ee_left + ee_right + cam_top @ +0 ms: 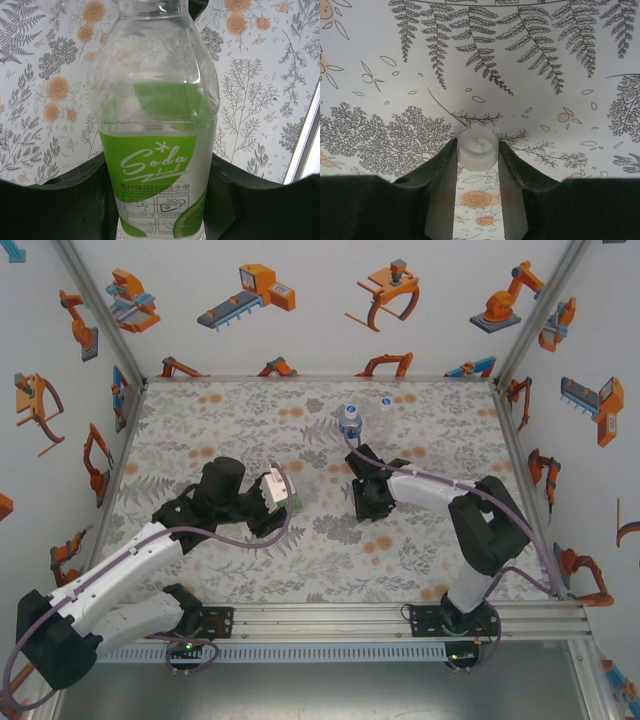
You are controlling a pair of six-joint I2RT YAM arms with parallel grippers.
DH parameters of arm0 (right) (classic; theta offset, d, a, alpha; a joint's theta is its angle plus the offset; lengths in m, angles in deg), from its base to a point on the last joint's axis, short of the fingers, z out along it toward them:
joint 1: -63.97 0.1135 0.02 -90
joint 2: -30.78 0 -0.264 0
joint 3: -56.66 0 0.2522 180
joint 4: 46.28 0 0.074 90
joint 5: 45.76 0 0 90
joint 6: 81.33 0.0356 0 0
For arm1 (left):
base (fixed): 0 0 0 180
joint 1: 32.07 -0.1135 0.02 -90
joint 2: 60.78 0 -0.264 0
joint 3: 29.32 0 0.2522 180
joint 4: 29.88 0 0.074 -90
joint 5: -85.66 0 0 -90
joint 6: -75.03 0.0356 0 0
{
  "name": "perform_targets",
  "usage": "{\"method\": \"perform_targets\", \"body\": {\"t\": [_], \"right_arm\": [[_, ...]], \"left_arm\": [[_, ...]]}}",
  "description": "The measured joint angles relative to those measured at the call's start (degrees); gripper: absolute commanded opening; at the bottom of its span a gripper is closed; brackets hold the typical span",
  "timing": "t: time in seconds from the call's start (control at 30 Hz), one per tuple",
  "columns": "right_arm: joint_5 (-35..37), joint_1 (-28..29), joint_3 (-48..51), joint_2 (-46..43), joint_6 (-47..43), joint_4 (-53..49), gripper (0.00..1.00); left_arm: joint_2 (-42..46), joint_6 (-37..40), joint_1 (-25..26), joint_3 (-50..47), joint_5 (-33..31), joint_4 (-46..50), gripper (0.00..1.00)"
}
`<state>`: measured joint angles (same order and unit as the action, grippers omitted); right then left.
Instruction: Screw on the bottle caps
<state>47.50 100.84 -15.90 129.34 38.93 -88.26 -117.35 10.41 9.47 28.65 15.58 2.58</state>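
Our right fingers (447, 165) are clamped on a whitish cap (477, 149), one black tip pressed to each side of it. The cap's closed face is turned toward the wrist camera. Beyond the cap lies the table (545, 75) with its fern and flower print.

Our left fingers (92, 175) are closed on the green-label bottle (155, 150), gripping it at the label, with the shoulder and neck reaching away from them. The wrist view shows the "Soda" lettering on the label. Through the clear upper wall we see the inside of the label's far side. The bottle's mouth runs off the edge of that picture.

The top view gives what the wrist views cannot: the two arms meet near the middle of the table, with the held bottle to the left of the right fingers and apart from them. Farther out, beyond the right fingers, the blue-label bottle (350, 421) stands upright. Just beside it sits a small pale object (385, 400), perhaps the plain bottle.
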Motion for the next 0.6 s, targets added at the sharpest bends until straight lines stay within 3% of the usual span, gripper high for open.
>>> {"method": "perform_targets", "body": {"t": [0.2, 0.6], "right_arm": [[-0.8, 0.0, -0.6, 0.4, -0.7, 0.2, 0.44], [-1.1, 0.0, -0.7, -1.7, -1.2, -1.0, 0.46]], "left_arm": [[-0.3, 0.0, 0.0, 0.0, 0.0, 0.3, 0.25], [-1.0, 0.0, 0.0, 0.0, 0.0, 0.4, 0.26]]}}
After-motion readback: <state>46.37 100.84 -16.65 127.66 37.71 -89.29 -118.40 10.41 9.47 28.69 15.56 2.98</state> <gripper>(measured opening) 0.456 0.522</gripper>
